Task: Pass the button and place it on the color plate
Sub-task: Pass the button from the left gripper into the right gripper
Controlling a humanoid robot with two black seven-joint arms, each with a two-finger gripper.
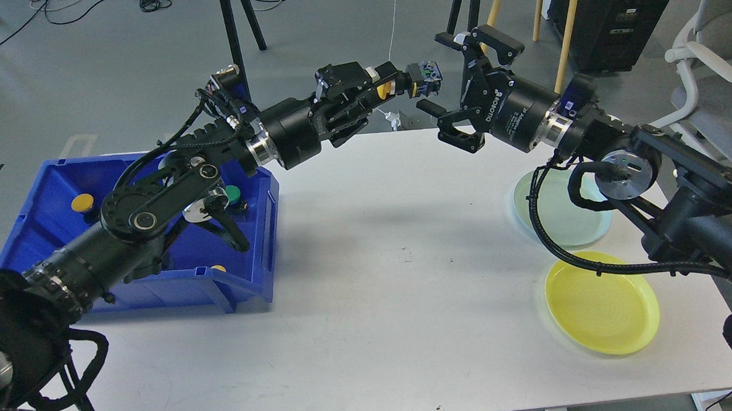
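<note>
Left gripper [378,89]: clamped on yellow button [385,89], past table's far edge [363,133].
Right gripper [453,84]: jaws spread, just right of button.
Yellow plate [602,302]: near-right, unobstructed.

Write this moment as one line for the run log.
phase: handover | left gripper: shut on yellow button | right gripper: open, apart from button | round yellow plate: no button

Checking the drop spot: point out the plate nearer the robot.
The yellow plate, at the table's near right edge; the pale green plate lies farther back, partly behind the right arm.
</note>
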